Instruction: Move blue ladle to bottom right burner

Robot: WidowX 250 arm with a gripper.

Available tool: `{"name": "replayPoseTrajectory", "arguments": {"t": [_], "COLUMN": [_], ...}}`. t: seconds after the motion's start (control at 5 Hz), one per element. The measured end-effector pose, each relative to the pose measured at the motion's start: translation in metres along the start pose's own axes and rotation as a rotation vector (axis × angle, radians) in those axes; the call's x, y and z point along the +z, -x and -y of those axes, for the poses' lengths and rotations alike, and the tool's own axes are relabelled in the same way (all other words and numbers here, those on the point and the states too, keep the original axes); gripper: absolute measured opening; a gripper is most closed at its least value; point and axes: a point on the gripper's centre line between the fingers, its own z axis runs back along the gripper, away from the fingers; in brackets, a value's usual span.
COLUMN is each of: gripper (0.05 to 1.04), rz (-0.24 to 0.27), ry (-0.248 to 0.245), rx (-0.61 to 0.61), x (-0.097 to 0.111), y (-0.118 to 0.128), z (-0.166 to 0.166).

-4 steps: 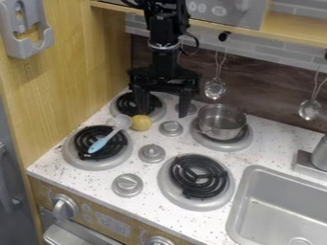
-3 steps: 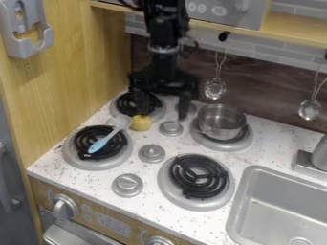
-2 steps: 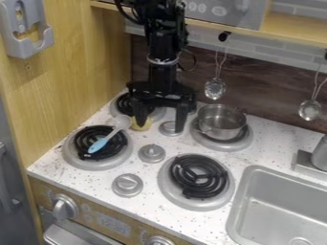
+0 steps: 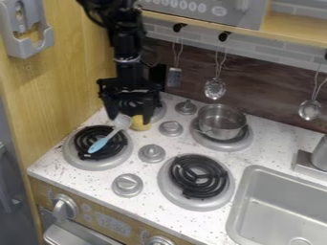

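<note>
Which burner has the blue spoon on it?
The bottom left burner. It's the only one of the four with the spoon's blue end over its black coil; the top right burner holds a pot instead.

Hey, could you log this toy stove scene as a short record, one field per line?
Ladle: blue ladle, handle over the bottom left burner, bowl toward the back
Goal spot: bottom right burner; ladle not there yet
End effector: end effector above the back left of the stove, fingers spread, holding nothing
Pot: metal pot on the back right burner
Near ladle bowl: yellow object
Right side: sink
</note>
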Motion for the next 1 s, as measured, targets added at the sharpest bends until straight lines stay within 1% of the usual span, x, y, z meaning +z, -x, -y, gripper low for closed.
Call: {"name": "replayPoseTrajectory", "arguments": {"t": [0.2,0.4,0.6,0.8,1.0], "gripper": [0.998,0.998,0.998,0.998,0.998], "rz": [-0.009,-0.016,-0.025,-0.041,-0.074], "ry": [0.036,0.076,0.059,0.061,0.049], "rx": [-0.053,-0.078,-0.076,-0.068,-0.068], "x": [-0.019,-0.045,-0.061,-0.076,-0.087], "y": [-0.009,-0.017,-0.02,-0.024,-0.024], "z": [-0.027,-0.047,-0.059,-0.062,-0.066]}}
